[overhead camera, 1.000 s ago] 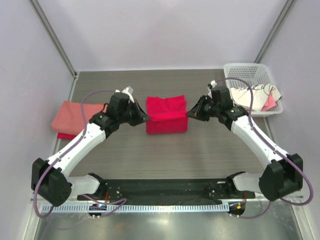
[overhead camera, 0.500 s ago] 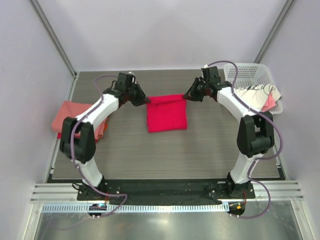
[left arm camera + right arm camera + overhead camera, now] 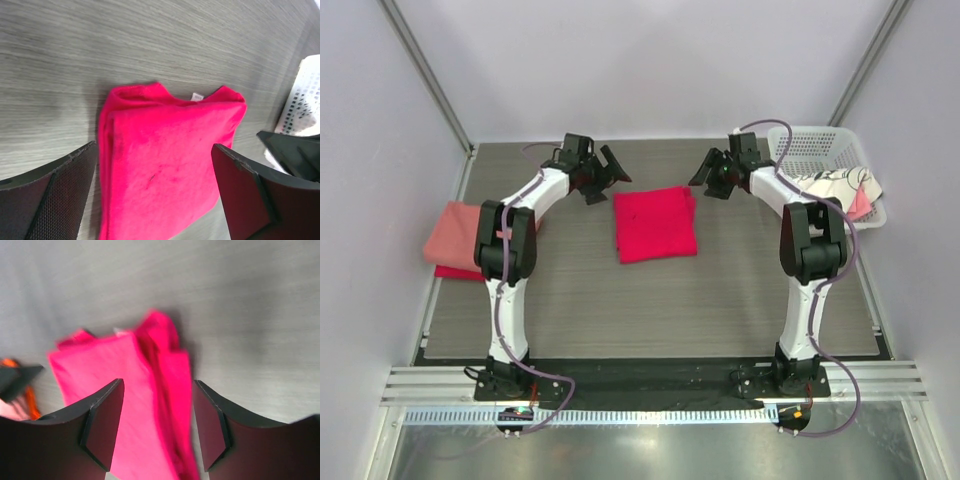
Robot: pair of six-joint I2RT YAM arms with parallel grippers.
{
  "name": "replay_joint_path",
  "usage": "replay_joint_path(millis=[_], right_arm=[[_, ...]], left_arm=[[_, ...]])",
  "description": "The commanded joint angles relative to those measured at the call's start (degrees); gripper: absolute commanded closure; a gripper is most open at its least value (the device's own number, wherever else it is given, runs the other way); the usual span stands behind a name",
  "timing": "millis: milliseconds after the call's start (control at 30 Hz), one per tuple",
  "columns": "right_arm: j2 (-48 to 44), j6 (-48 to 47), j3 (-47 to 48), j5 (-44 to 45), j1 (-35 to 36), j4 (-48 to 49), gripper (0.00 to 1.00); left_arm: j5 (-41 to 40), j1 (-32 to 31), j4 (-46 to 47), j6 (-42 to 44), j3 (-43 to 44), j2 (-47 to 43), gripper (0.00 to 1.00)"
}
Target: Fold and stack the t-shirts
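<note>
Mid-table: crimson t-shirt (image 3: pixel 655 223) folded, unstacked | left gripper (image 3: pixel 607 173), right gripper (image 3: pixel 706 177) spread, empty | white printed t-shirt (image 3: pixel 825 190) waits in basket (image 3: pixel 810 140)

White arms (image 3: pixel 504 318) with black joints (image 3: pixel 506 250), purple cables (image 3: pixel 767 123)

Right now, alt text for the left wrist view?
A folded crimson t-shirt lies flat on a grey wood-grain table, a small white label showing at its far edge. The left arm's dark jaws stand wide open in the foreground, framing it; a white basket peeks in at right.
</note>
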Motion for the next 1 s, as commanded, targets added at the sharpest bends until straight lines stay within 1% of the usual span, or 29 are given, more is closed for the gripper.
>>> replay_joint_path(millis=[0, 67, 133, 167, 200, 300, 400, 433, 500, 567, 633, 700, 733, 800, 833, 867, 967], right_arm=[[-7.4, -5.5, -8.5, 1.1, 0.5, 9.3, 0.37], [-8.2, -8.5, -10.7, 0.8, 0.4, 9.3, 0.37], [-6.9, -9.5, -10.3, -1.2, 0.4, 7.5, 0.35], [-5.2, -9.8, -9.9, -2.7, 0.2, 7.4, 0.07], [-4.2, -9.7, -9.5, -5.8, 0.2, 7.4, 0.01], [-1.6, -8.9, -8.7, -7.8, 0.3, 8.6, 0.00], [-0.3, -8.6, -9.1, -7.9, 0.5, 10.6, 0.00], [0.2, -8.6, -9.2, -7.6, 0.5, 11.0, 0.01], [1.4, -8.4, -8.9, -7.7, 0.7, 11.4, 0.03], [2.2, -8.2, -8.5, -7.9, 0.9, 12.3, 0.09], [3.8, -7.6, -7.9, -8.9, 1.1, 13.4, 0.17], [4.7, -7.2, -7.3, -10.2, 1.4, 13.9, 0.20], [5.5, -6.8, -7.2, -10.4, 1.4, 14.6, 0.24], [6.0, -6.5, -7.2, -10.8, 1.6, 15.1, 0.28], [6.7, -6.3, -7.3, -10.9, 1.7, 15.7, 0.33], [7.0, -5.6, -7.3, -11.5, 1.7, 16.1, 0.34], [8.2, -4.1, -7.8, -12.6, 2.1, 18.0, 0.40]], left_arm=[[-1.4, -0.4, 1.4, 2.4, -4.3, -4.3, 0.04], [-2.2, -1.0, 2.2, 3.4, -6.9, -5.9, 0.05], [-3.7, -1.6, 3.1, 3.6, -11.0, -7.7, 0.05], [-3.9, -1.6, 4.5, 3.7, -12.4, -8.2, 0.05], [-4.7, -1.5, 5.2, 3.7, -15.0, -8.9, 0.05], [-5.2, -1.6, 6.2, 5.8, -18.3, -11.7, 0.01], [-10.3, -1.6, 5.0, 9.4, -19.6, -13.9, 0.00], [-14.8, -1.5, 1.7, 10.7, -19.1, -14.0, 0.01], [-19.4, -1.6, -1.3, 13.1, -17.9, -14.1, 0.00], [-24.5, -1.6, -3.7, 14.3, -17.8, -14.3, 0.01], [-27.2, -1.5, -5.6, 15.5, -17.9, -14.6, 0.01], [-30.1, -1.5, -6.7, 16.2, -18.4, -15.1, 0.02], [-31.1, -1.6, -7.7, 17.0, -18.6, -15.4, 0.02], [-34.0, -1.5, -8.9, 17.8, -19.1, -16.2, 0.05], [-35.4, -1.6, -10.4, 18.2, -19.2, -16.5, 0.07], [-37.8, -1.6, -11.1, 18.8, -19.2, -16.7, 0.08], [-41.2, -1.8, -13.9, 19.8, -19.1, -16.8, 0.10]])
